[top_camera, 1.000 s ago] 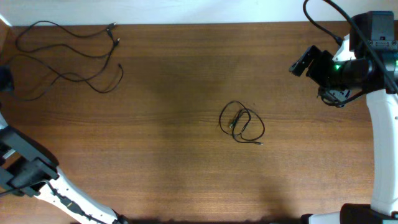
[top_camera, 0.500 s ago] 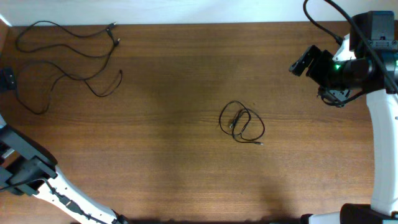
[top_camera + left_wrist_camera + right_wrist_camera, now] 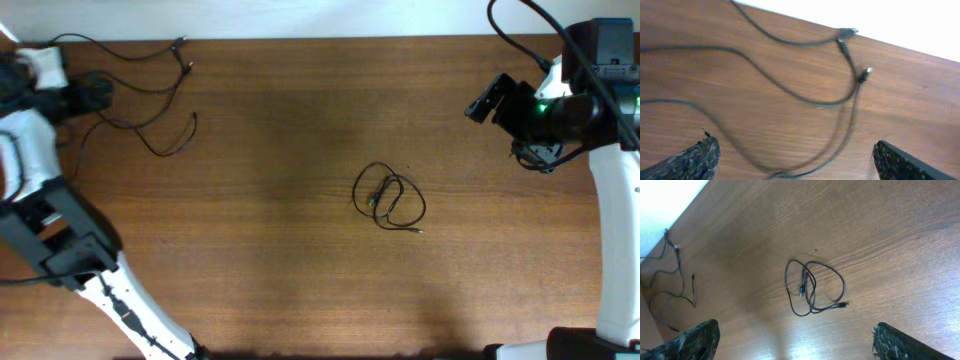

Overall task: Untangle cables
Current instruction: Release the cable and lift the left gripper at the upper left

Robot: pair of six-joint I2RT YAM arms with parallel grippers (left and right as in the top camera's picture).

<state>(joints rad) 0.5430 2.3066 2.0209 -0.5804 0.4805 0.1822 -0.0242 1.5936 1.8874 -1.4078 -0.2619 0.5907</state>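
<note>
Cables (image 3: 163, 150) sprawl across far-left corner of counter (image 3: 280, 290); coiled cable (image 3: 388, 195) sits mid-counter. Left jaws, right jaws both wide apart, empty. Risk: left jaws pinch two crossed strands, cinching snarl tighter.

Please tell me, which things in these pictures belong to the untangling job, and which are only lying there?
Belong to the job:
- spread-out thin cables, far left corner of the table
- coiled thin cable, near the middle

Not part of the job:
- wooden table
- thick black wiring on the right arm
Nothing else lies about.
</note>
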